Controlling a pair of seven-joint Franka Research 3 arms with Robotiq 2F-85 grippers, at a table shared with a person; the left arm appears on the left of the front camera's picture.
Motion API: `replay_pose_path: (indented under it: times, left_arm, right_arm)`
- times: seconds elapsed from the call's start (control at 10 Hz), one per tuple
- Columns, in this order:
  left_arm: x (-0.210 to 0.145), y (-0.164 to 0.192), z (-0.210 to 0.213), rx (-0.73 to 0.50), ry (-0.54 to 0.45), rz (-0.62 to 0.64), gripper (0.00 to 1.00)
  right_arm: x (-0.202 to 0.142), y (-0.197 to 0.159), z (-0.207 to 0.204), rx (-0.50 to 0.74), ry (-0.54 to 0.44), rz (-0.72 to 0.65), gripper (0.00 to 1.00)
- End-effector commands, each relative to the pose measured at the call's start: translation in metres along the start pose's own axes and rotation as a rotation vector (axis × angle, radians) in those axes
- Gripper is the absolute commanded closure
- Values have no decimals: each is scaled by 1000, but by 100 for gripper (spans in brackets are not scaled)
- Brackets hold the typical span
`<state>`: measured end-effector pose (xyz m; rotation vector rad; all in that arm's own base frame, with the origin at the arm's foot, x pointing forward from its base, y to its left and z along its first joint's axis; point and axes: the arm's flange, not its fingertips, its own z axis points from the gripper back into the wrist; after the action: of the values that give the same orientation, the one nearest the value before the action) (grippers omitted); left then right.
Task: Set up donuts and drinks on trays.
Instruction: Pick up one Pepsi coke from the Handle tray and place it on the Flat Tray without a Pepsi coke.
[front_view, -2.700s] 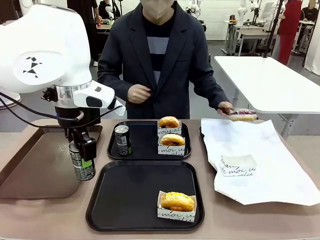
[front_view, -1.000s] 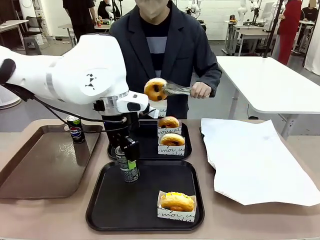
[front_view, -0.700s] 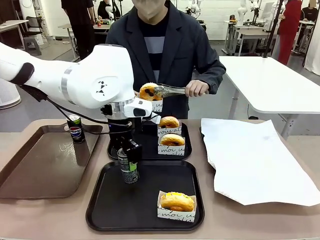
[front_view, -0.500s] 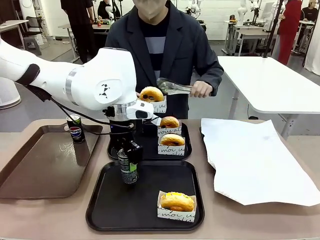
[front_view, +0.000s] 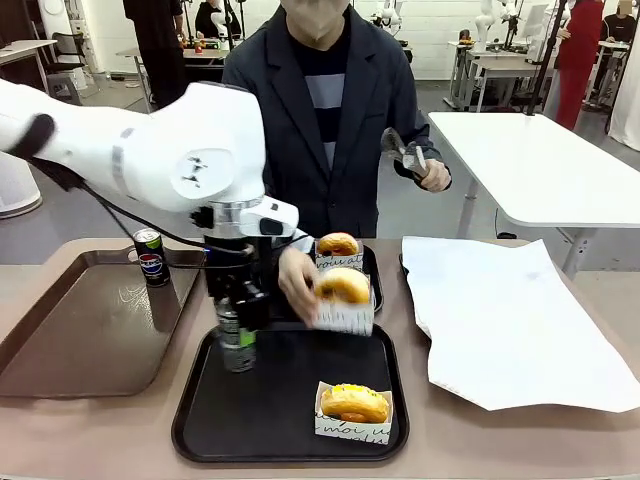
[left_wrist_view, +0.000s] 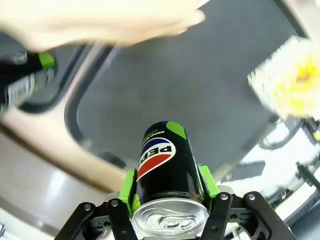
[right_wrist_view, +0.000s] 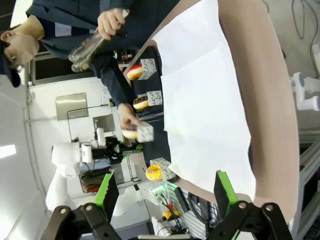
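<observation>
The left end effector (front_view: 236, 335) grips a dark can (front_view: 233, 345) by its sides, green pads pressed on it in the left wrist view, and holds it over the left rim of the near black tray (front_view: 260, 420). Half a second ago the can stood further right, over the tray's inner floor; it now sits closer to the edge and looks blurred.

The person's hand (front_view: 298, 282) has come down between the two black trays and holds a sleeved golden donut (front_view: 345, 292) just above the gap between them, where earlier that hand held a donut up at chest height. The person's other hand (front_view: 432, 176) has lifted the tongs (front_view: 400, 152) up and to the side.

On the far black tray (front_view: 372, 272) one sleeved donut (front_view: 338, 247) is visible behind the hand. A yellow-glazed donut (front_view: 353, 404) in its sleeve rests unchanged at the near tray's front right. A second can (front_view: 151, 257) stands at the brown tray's (front_view: 70, 330) far edge. White paper (front_view: 500, 320) covers the tabletop's (front_view: 560, 445) right side.

The right end effector (right_wrist_view: 163, 192) hangs open in its wrist view, holding nothing.
</observation>
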<state>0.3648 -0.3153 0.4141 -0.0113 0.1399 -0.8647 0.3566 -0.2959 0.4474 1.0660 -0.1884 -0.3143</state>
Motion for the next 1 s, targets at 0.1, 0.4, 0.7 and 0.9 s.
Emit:
replay_pose_path:
  times: [0.1,0.4,0.7,0.9]
  left_arm:
    - [-128,-8,51,128,79,-73,41]
    - [-156,-6,50,129,26,-32,41]
    - [-139,-2,53,123,15,-54,41]
    - [-99,-3,41,112,-46,-38,41]
  right_arm:
    - [-2,1,0,11,-3,7,0]
    - [-2,1,0,11,-3,7,0]
    - [-2,1,0,11,-3,7,0]
    - [-2,1,0,11,-3,7,0]
